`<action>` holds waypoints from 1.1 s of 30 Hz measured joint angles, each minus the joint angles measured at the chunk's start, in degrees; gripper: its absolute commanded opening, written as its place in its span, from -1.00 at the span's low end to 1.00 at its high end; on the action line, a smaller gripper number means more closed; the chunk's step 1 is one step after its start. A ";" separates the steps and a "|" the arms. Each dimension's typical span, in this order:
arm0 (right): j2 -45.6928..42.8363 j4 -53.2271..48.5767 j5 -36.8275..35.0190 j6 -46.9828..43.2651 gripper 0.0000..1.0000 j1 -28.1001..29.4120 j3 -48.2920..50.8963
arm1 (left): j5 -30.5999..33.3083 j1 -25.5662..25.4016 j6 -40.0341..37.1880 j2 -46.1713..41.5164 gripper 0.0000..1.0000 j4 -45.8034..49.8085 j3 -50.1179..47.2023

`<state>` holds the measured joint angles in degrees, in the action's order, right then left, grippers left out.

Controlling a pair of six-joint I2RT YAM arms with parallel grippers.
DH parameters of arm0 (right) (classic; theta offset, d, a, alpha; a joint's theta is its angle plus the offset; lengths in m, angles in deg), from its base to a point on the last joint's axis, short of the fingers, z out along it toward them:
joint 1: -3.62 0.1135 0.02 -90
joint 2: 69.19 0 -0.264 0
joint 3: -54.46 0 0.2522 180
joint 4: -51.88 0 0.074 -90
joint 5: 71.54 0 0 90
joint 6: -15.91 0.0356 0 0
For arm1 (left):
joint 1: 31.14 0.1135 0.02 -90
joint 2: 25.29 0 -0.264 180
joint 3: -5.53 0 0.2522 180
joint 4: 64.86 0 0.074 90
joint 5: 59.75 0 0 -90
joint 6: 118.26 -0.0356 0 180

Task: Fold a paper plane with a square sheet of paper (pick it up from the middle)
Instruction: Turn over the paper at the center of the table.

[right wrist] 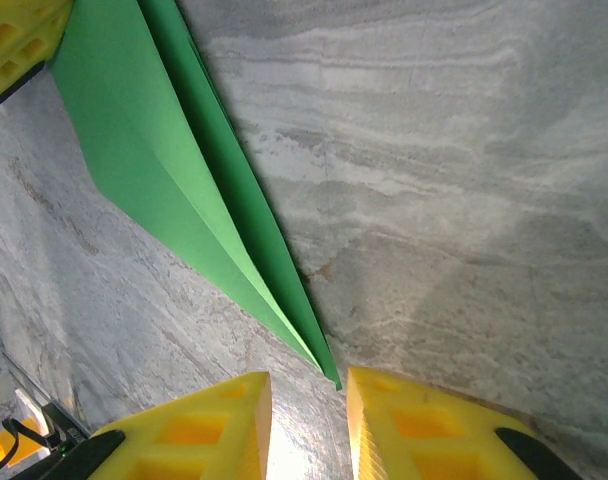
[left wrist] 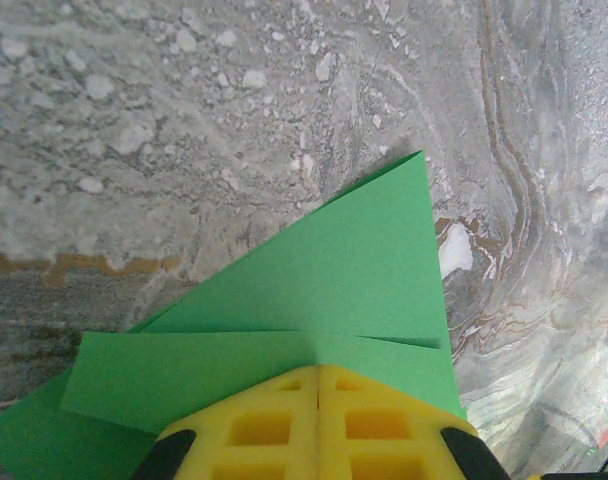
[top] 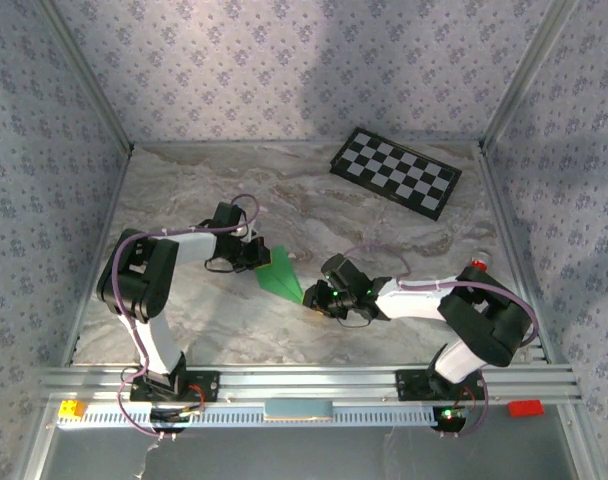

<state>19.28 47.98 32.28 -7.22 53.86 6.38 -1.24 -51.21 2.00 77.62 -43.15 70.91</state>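
Along the near edge runs a metal rail (top: 304,383), with a small yellow block (top: 72,408) at its 7 o'clock end and a flat red piece (top: 525,407) at its 5 o'clock end. Both arms are bolted there and reach inward over the marbled table (top: 234,200).

Just past the middle of the near half lies the paper plane (top: 281,274), flat on the table. It is a slim green dart with its sharp point toward 5 o'clock and its wide end toward 11 o'clock.

The right gripper (right wrist: 306,390) sits low at the pointed end. Its yellow fingers (right wrist: 424,430) stand a narrow way apart with bare table showing between them. The dart's tip comes just up to that gap and nothing is clamped.

The left gripper (left wrist: 319,372) is at the wide end, toward 11 o'clock. Its yellow fingers (left wrist: 264,430) are pressed together with only a seam between them. Their tips sit on the green folds, where one flap overlaps another. I cannot tell whether any paper is pinched between them.

Farther back, toward 1 o'clock, a black-and-white checkerboard (top: 396,171) lies at an angle near the patterned back wall (top: 284,70).
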 measured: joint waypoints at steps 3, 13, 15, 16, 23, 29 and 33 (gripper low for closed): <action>0.35 0.11 0.35 0.02 -0.46 0.00 0.00 | 0.00 0.00 0.00 0.00 -0.97 0.00 0.00; 1.55 0.79 1.66 0.09 -0.46 -0.37 0.00 | 0.00 0.00 0.00 0.00 -0.96 0.00 -0.02; 1.70 1.07 2.08 0.28 -0.46 -0.59 0.00 | 0.00 0.00 0.00 0.00 -0.96 0.00 0.00; 1.84 1.33 2.23 0.42 -0.46 -0.61 0.00 | -0.02 0.00 0.00 0.00 -0.96 0.00 0.00; 2.84 3.72 3.02 0.94 -0.47 -0.90 0.00 | 0.00 0.07 -0.04 0.02 -0.96 0.46 0.15; 3.72 6.05 3.13 0.94 -0.46 -0.98 -0.11 | 0.04 0.11 -0.04 0.02 -0.96 0.92 0.33; 3.85 7.74 3.13 0.94 -0.46 -1.11 -0.11 | 0.04 0.11 -0.04 0.02 -0.96 0.96 0.33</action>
<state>23.13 55.72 35.41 -6.28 52.74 6.27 -1.19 -51.10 1.96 77.64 -42.19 71.24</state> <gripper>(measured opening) 0.269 0.044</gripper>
